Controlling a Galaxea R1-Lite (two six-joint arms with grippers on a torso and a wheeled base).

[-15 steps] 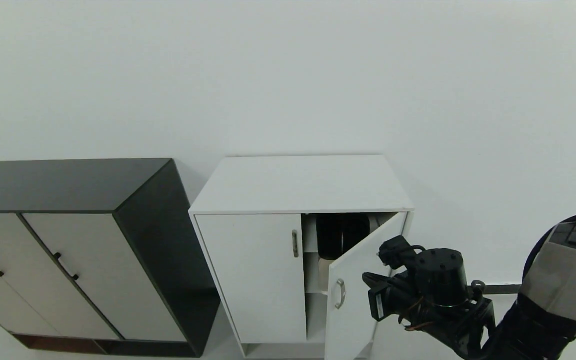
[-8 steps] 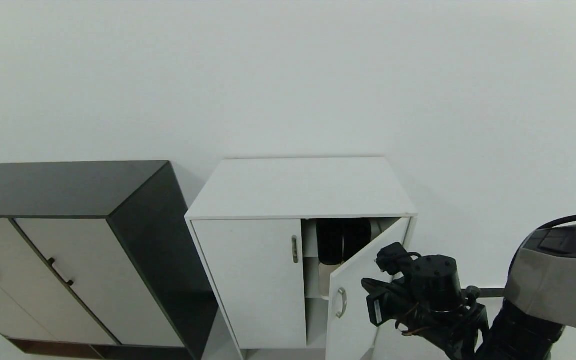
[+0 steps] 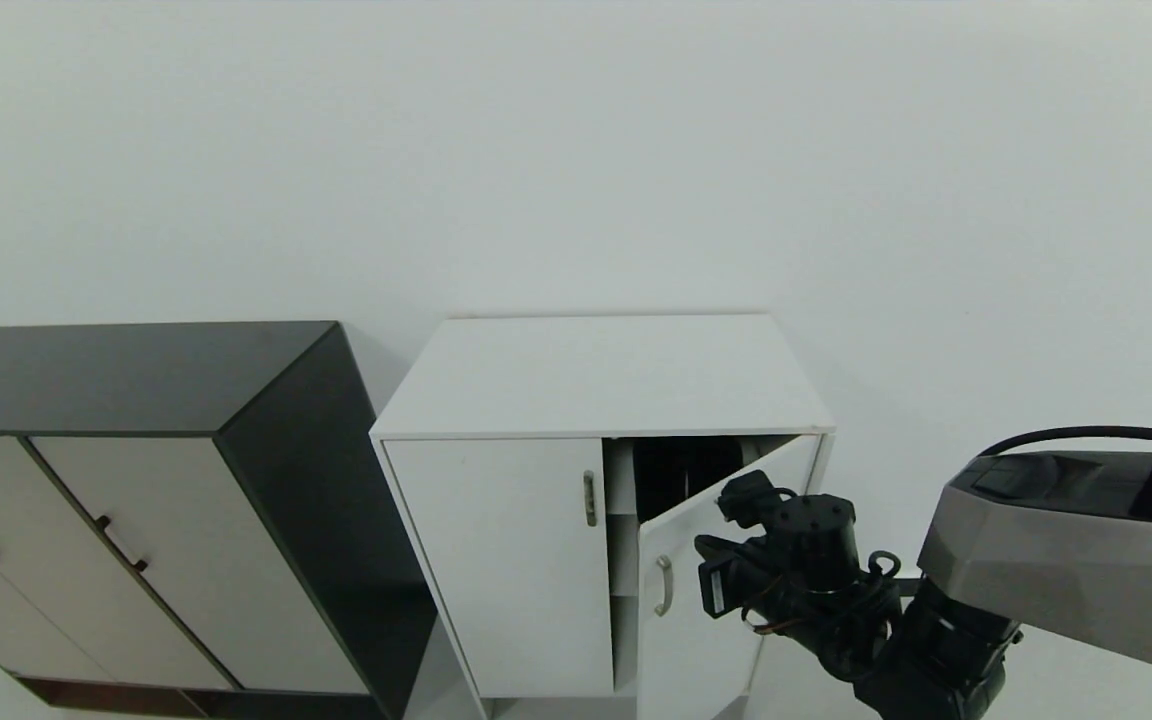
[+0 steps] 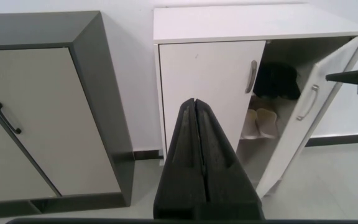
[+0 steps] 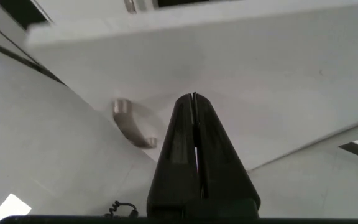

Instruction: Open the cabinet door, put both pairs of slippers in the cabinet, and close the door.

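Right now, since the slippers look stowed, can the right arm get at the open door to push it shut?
Likely yes: the right gripper, shut, sits right at the door, on its outer face near the handle, nothing between them.

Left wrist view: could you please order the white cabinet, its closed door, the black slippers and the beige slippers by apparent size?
1. white cabinet
2. closed door
3. black slippers and beige slippers: about alike and partly hidden, so not ranked.

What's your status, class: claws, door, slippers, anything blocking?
Left claw shut, empty. Right claw shut, at part-open door. Black slippers, beige slippers inside. Nothing blocking seen.
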